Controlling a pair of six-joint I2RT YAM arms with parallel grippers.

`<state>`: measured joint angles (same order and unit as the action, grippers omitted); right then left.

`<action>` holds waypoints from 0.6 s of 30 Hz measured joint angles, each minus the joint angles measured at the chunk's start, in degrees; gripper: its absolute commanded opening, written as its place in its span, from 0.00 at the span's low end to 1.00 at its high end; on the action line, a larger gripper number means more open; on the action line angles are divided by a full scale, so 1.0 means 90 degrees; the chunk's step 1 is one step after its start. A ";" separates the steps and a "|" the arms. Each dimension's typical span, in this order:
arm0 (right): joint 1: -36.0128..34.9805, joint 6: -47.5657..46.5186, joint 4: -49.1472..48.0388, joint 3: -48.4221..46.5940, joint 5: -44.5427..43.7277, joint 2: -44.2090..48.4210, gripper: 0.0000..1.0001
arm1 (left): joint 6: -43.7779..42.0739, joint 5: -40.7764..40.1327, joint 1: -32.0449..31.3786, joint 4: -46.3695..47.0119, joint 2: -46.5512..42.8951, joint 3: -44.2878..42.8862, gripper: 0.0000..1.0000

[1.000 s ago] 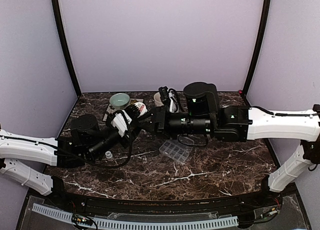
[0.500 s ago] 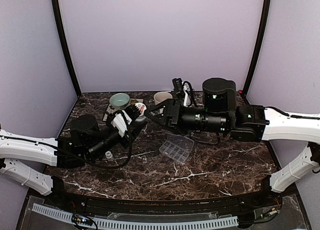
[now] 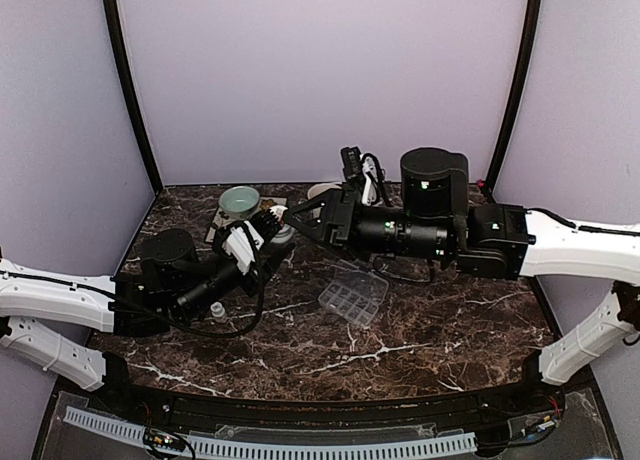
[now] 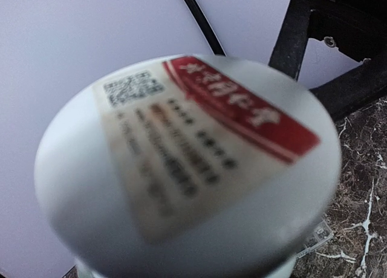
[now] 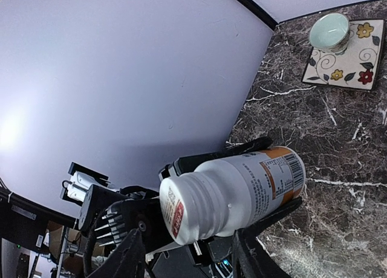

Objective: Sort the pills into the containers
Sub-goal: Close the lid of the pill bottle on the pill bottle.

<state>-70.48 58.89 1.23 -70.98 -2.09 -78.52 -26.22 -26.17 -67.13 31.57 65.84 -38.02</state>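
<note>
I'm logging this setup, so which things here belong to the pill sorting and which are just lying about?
Job: pill bottle in the left hand; clear organizer tray; small white bottle.
Lying about: green bowl; floral mat; cream mug, partly hidden.

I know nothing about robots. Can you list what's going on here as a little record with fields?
Left gripper: shut on white plastic pill bottle with orange label
Bottle mouth: capped, printed sticker on the cap
Right gripper: open, facing the bottle mouth
Organizer: small clear plastic compartment tray on dark marble table
Bowl: pale green, on square floral mat
</note>
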 measured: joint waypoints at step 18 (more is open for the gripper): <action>0.0051 -0.0036 0.0053 -0.0396 0.0146 -0.0401 0.43 | 0.0007 -0.0058 0.0012 -0.0046 -0.0002 0.0000 0.00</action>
<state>-70.02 58.57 1.72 -74.54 -0.78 -82.13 -26.15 -26.70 -67.02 31.16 65.82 -38.02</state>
